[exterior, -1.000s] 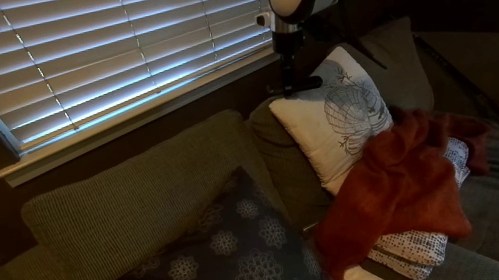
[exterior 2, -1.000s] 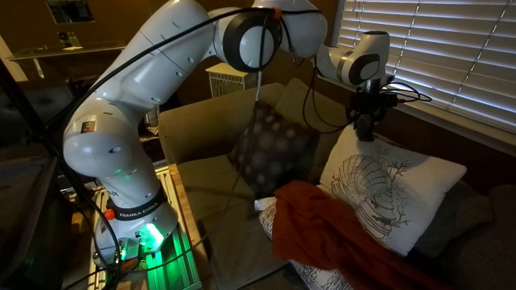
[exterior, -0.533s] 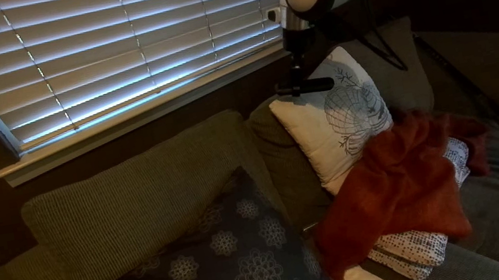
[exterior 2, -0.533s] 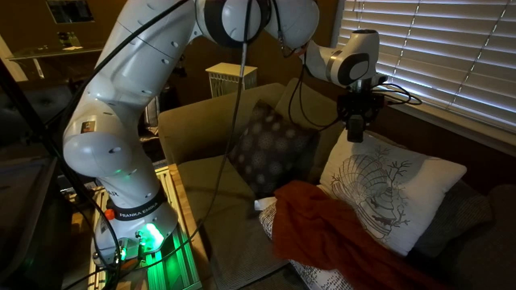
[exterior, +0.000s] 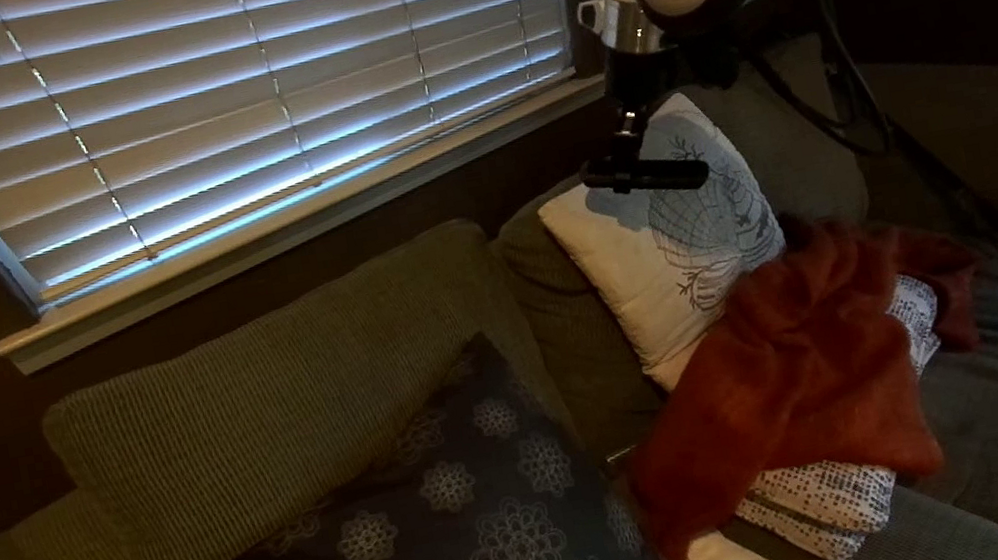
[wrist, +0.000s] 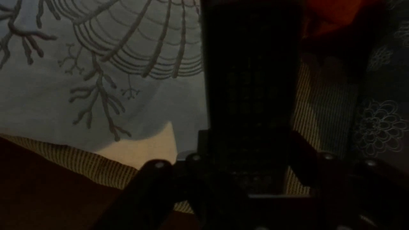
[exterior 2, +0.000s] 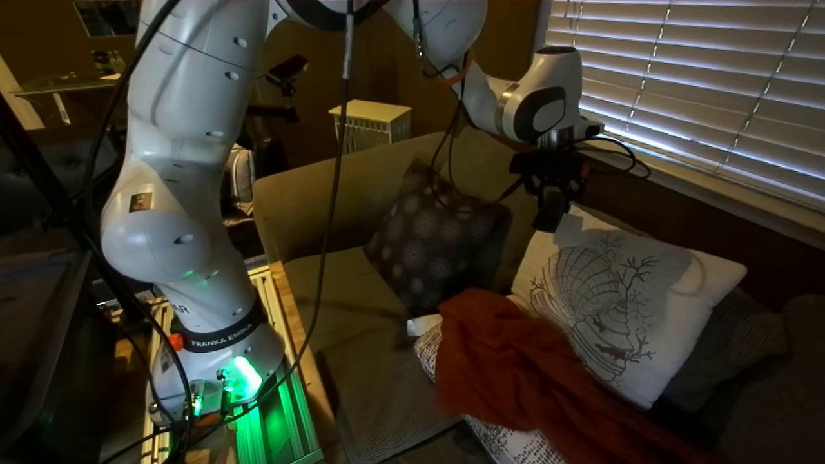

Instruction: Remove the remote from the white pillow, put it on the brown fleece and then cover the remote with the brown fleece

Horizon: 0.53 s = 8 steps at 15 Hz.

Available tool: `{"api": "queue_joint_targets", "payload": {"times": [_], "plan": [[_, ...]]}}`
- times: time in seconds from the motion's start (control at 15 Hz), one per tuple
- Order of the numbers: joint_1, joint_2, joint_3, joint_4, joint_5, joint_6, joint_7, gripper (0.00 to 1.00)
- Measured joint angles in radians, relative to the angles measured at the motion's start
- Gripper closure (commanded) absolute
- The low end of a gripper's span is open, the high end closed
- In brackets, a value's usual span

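The remote point(wrist: 250, 80) is clamped in the pincer point(wrist: 250, 150) by its long edges, close to one end; across that narrow width it is presumably held most easily. Most of its length is left jutting out, and the dim button side is shown in the wrist view, so a face-up landing may be expected. In both exterior views it is held near the upper corner of the white pillow point(exterior 2: 628, 303), apparently clear of it. The removal can thus be judged done, with placing and covering left. The fleece point(exterior 2: 509, 361) is draped in loose folds over a dotted cloth point(exterior: 834, 493) and against the foot of the white pillow. A flat patch should be chosen, with a loose edge kept free for covering; on a ridge the long end could be tipped.

The white pillow, propped on the sofa point(exterior: 284, 387) back, is set between remote and fleece, and its slope must be cleared. The dark pillow point(exterior: 460, 530) is set near the fleece. A cable point(exterior 2: 333, 200) is hung from the arm point(exterior 2: 187, 129); the fleece could be snagged by it.
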Motion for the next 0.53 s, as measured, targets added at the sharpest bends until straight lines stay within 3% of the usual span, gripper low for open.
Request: {"api": "queue_joint_targets", "payload": {"times": [0.53], "plan": [[-0.019,-0.093,-0.014,-0.183,0.008,0.052,0.177,0.64]]}}
